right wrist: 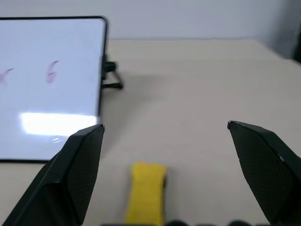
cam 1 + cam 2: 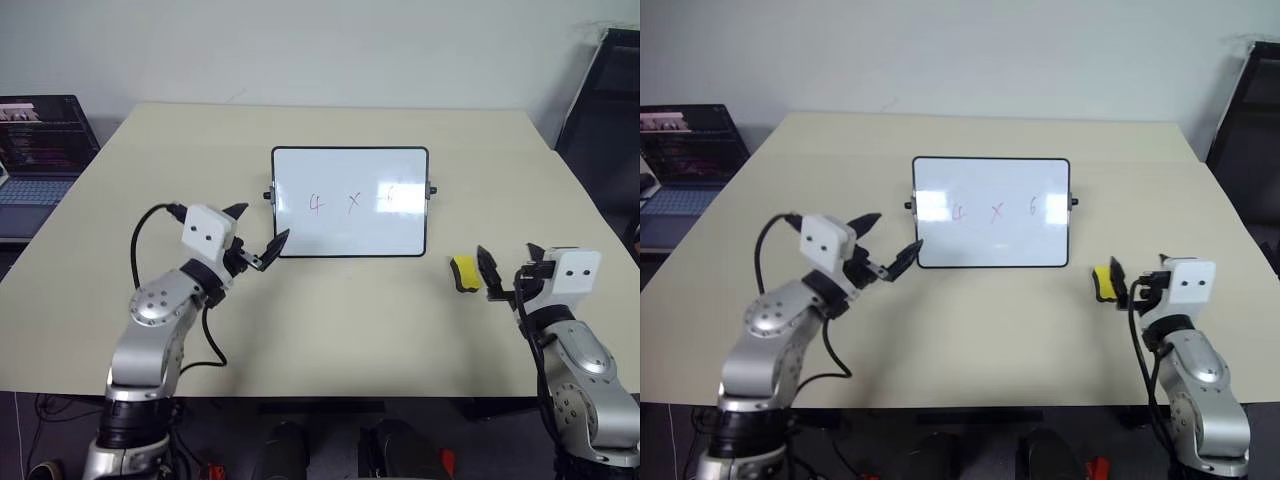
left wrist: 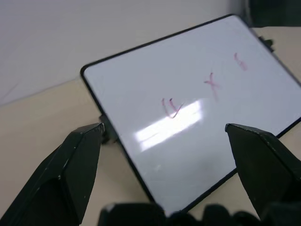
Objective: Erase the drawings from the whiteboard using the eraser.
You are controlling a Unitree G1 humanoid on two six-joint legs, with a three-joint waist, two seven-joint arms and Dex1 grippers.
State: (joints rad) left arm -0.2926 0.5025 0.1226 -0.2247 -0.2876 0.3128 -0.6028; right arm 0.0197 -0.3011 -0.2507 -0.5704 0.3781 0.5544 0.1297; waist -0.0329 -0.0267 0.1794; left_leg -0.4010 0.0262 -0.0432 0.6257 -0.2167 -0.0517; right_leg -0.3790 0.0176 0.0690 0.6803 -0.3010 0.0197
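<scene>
Beige tabletop (image 2: 330, 330) against a plain white wall carries the whiteboard (image 2: 350, 240), standing upright near the middle. Drawings (image 2: 352, 201) sit in a row across the board's middle — faint reddish "4", "x", "6", with glare partly washing out the "6". Small black knobs stick out from both short sides of the frame.

Eraser (image 2: 463, 273) — yellow block, lies on the tabletop off the board's lower right corner, apart from the frame. Right tool (image 2: 506, 270) is right at the eraser, jaws spread wide, holding nothing; in the right wrist view the eraser (image 1: 147, 190) lies between the two fingers, low down near their base. Cannot tell whether a finger touches it.

Left tool (image 2: 257, 237) hovers at the board's lower left corner, jaws wide open and empty, pointing toward the board; one fingertip is just beside the frame.

Laptop (image 2: 40, 150) with a lit screen sits off the tabletop's far left edge. Dark chair (image 2: 605, 110) stands at the far right.
</scene>
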